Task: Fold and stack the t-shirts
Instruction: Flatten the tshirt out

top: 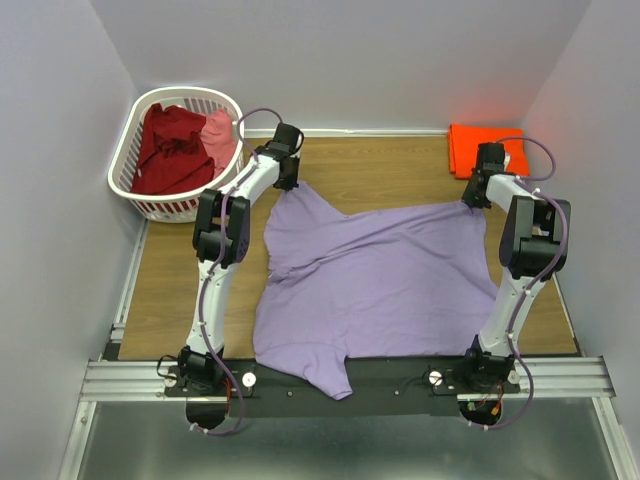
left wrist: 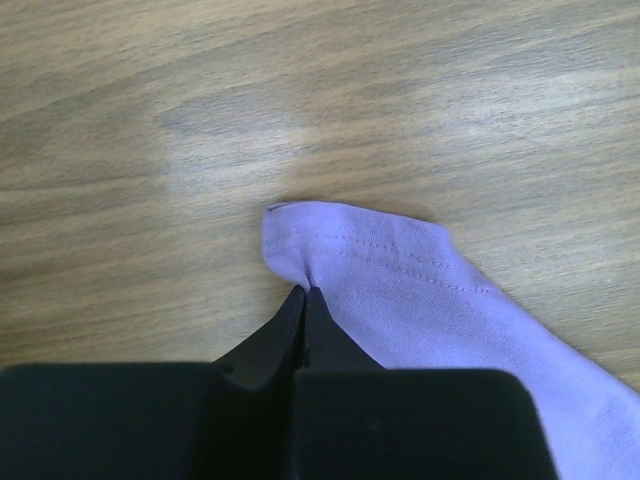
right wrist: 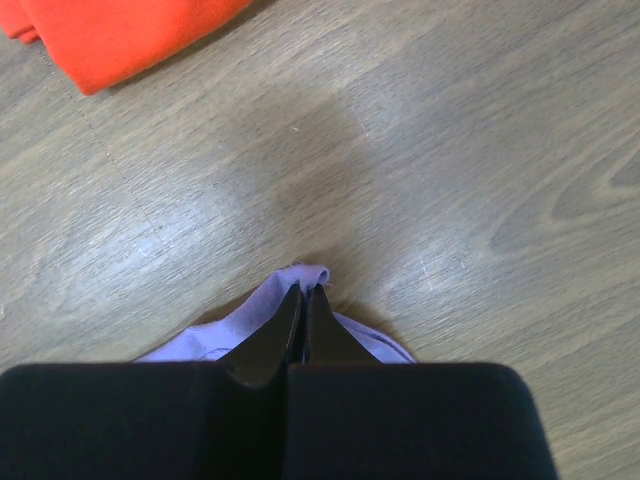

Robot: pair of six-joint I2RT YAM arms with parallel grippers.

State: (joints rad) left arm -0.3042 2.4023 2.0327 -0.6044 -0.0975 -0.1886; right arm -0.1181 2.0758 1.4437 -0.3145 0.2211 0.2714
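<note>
top view: large soft lavender-purple t-shirt (top: 380,270) spread over the middle of the light brown wooden table (top: 180,290), a little wrinkled, with its near part hanging over the near edge between the two arm bases. left gripper (top: 290,180) down at the far left corner of this cloth, right gripper (top: 470,200) down at the far right corner; too small here to tell how the jaws stand. bright orange t-shirt (top: 470,148) folded in the far right corner of the table, just beyond the right gripper and apart from the lavender-purple t-shirt. white slotted plastic laundry basket (top: 125,165) in the far left corner, with a crumpled dark red t-shirt (top: 170,148) inside and a pink t-shirt (top: 220,135) on the right side of it.

left wrist view: left gripper (left wrist: 303,295) with black fingers pressed together, pinching a fold at the hemmed corner of the lavender-purple t-shirt (left wrist: 400,270). corner lying on the wooden table (left wrist: 200,100), rest of the cloth running off to the lower right.

right wrist view: right gripper (right wrist: 303,292) also pressed together, pinching a small bunched tip of the lavender-purple t-shirt (right wrist: 260,315), with only a little cloth visible on both sides of the fingers. bright orange t-shirt (right wrist: 120,30) at the upper left, well apart from the fingertips, bare wooden table (right wrist: 450,150) in between.
</note>
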